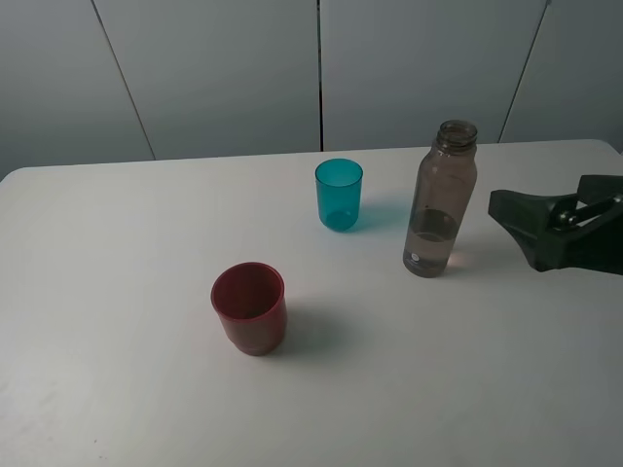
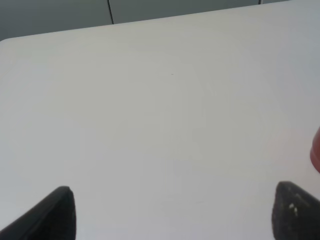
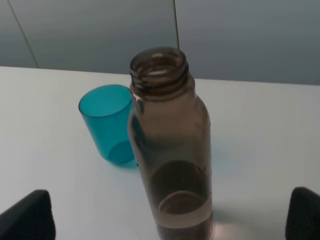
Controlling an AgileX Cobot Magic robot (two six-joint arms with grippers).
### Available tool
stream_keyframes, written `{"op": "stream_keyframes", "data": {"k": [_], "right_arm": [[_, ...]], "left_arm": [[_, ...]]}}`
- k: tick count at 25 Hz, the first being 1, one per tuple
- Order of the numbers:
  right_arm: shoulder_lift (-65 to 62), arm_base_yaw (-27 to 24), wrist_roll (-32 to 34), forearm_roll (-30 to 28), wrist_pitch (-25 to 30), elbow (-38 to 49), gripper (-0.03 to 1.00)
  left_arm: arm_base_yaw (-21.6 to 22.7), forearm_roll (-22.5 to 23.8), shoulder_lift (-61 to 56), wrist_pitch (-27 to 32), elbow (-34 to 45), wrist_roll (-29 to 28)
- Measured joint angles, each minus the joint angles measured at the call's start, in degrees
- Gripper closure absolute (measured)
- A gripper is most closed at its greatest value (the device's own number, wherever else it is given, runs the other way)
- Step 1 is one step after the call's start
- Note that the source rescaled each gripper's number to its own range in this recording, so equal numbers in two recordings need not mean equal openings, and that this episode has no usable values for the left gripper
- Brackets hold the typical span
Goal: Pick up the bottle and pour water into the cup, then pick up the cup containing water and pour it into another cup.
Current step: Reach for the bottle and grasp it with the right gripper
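Observation:
The bottle [image 1: 440,199] stands upright and uncapped on the white table [image 1: 117,253], right of centre, with a little water at its bottom. The teal cup [image 1: 339,195] stands upright just left of it and slightly farther back. The red cup [image 1: 250,307] stands upright nearer the front, left of centre. My right gripper [image 1: 521,232] is open to the right of the bottle, apart from it. In the right wrist view the bottle [image 3: 172,150] stands ahead between the open fingers [image 3: 30,217], with the teal cup [image 3: 107,122] behind it. My left gripper [image 2: 175,215] is open over bare table, and the red cup's edge [image 2: 316,150] shows at the side.
A grey panelled wall [image 1: 311,68] runs behind the table's far edge. Nothing else stands on the table.

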Motion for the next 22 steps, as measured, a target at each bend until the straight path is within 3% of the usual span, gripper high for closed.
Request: {"op": "stream_keyframes", "data": {"k": [7,15,22], "right_arm": [[7.83,0.09,-0.83,0.00,-14.02,4.19,-0.03],[26.33,0.09,-1.74,-0.44,-36.43,4.19,-0.03],[41.00,0.09,-1.59,-0.44,-52.23,4.06,-0.03]], "left_arm": [[0.00,0.00,0.00,0.00,0.00,0.00],[0.00,0.00,0.00,0.00,0.00,0.00],[0.00,0.00,0.00,0.00,0.00,0.00]]}}
